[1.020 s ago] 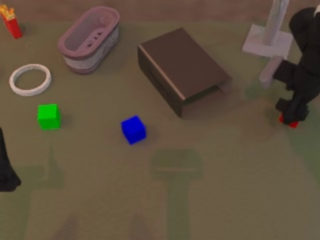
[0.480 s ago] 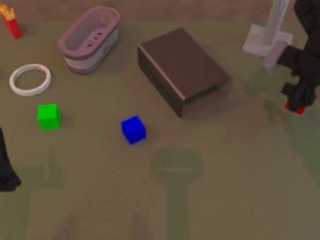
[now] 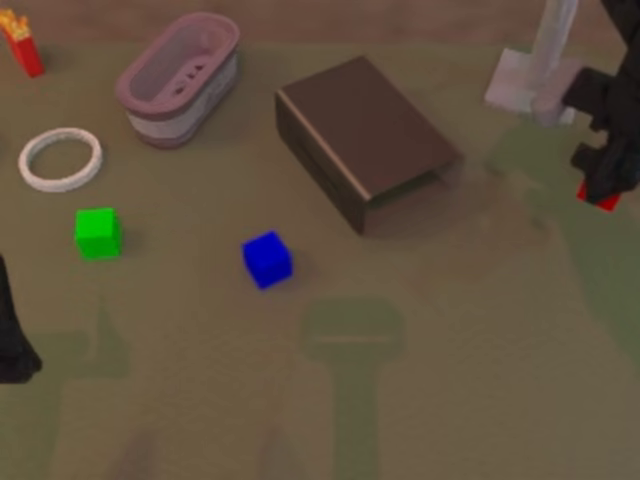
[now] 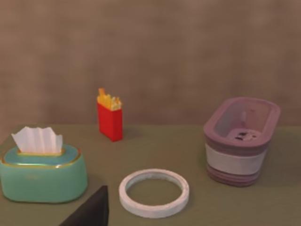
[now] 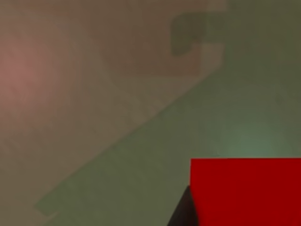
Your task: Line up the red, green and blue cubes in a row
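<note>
Red shows at the tip of the right tool [image 3: 600, 190], far out at the table's right edge: the red cube [image 3: 601, 199] is pinched between the dark fingers, only its lower corner peeking out below them in the top view. From the right wrist camera the red cube [image 5: 245, 190] fills the near corner, with a dark finger [image 5: 182, 213] pressed against its side and the olive table [image 5: 117, 155] well below it, so the cube is off the surface.

The blue cube [image 3: 267, 259] sits on the table left of centre, in front of the dark brown box [image 3: 365, 140]. The green cube [image 3: 98, 232] lies farther left, well apart from the blue one and just in front of the white ring [image 3: 61, 158].

At the back left stand the pink oval tub [image 3: 180, 78] and the red fries carton [image 3: 23, 42]. The left wrist camera also takes in a teal tissue box [image 4: 43, 169] beside the ring.

The left arm [image 3: 15, 340] is parked at the left edge; whether its tool is released or clenched cannot be told.
</note>
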`<state>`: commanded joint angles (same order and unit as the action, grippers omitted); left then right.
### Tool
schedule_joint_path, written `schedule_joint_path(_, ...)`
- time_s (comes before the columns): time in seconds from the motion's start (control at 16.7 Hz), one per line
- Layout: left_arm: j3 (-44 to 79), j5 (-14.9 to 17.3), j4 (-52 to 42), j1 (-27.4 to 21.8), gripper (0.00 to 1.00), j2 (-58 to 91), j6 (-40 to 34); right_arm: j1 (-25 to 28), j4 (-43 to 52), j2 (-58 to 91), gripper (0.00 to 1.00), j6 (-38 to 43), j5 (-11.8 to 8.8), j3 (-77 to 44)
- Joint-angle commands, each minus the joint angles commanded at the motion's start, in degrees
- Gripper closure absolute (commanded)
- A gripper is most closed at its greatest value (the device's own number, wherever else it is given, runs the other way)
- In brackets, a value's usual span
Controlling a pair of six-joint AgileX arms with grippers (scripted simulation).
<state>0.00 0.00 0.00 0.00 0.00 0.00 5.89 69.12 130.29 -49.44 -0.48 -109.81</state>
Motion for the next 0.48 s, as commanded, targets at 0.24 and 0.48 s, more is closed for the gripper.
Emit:
schedule_joint_path(0.24,0.0,0.0,0.0,0.0,0.00,0.0,0.0,6.3,1.3,1.2,1.00,1.7,0.0,-2.7)
schedule_joint_path(0.48,0.0,0.0,0.0,0.0,0.00,0.0,0.0,19.2,4.0,3.4,1.00,5.7,0.1,-7.3)
